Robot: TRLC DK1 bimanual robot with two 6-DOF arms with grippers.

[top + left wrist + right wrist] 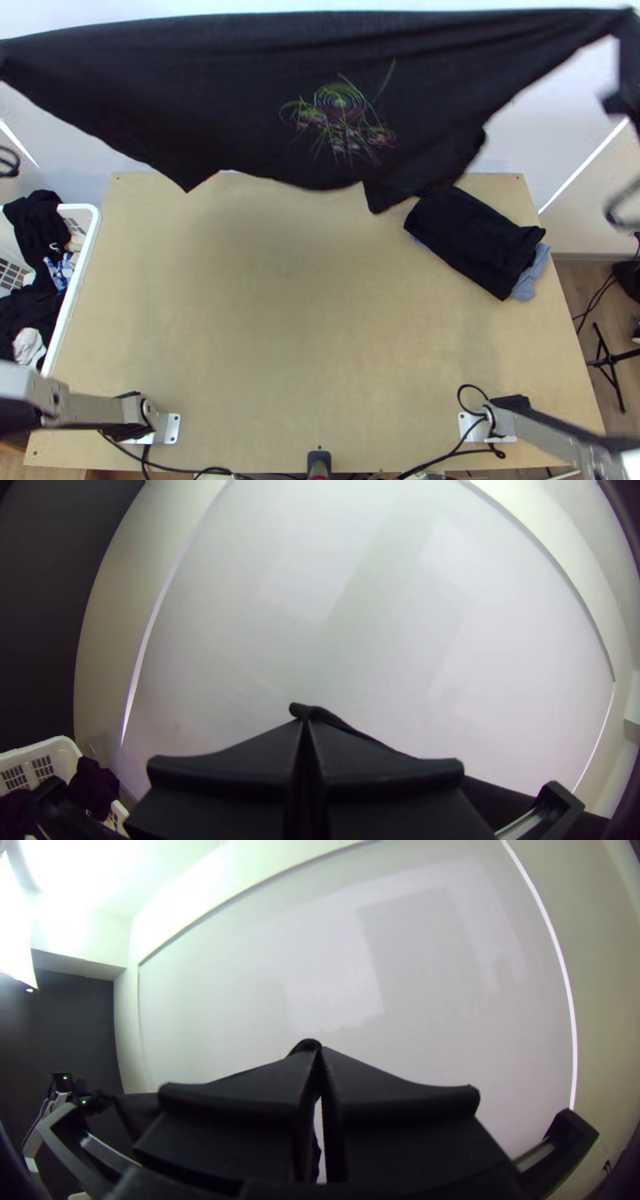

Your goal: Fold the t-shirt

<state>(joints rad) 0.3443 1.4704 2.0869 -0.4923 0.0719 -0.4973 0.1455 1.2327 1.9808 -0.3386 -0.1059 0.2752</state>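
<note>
Shirt [240, 88]: black, print [342, 116] facing the bases, strung up in the air over the desk's far edge. Long axis runs left-right, arm to arm; top edge nearly straight with a slight bow, lower edge hanging uneven in points. Left end effector [305, 721] is clenched on 1 upper end, right end effector [321, 1048] on the other. So the cloth lies inward and down from each, and neither arm is nearer.

Step, my guess: spread-out before laying down, 0 folds made yet. Next move likely needs both to lower together and come back toward the bases, so the lower edge lands first. Risk: the right lower part hangs by the folded pile [476, 240] and could drag it or land on it; can't tell if they touch.

Desk [272, 320]: light wood, pile at its far right, black over grey-blue cloth [528, 276]. White basket [80, 280] of clothes off the left side. Pale wall [373, 627] behind, black stand [610, 364] on the floor at right.
</note>
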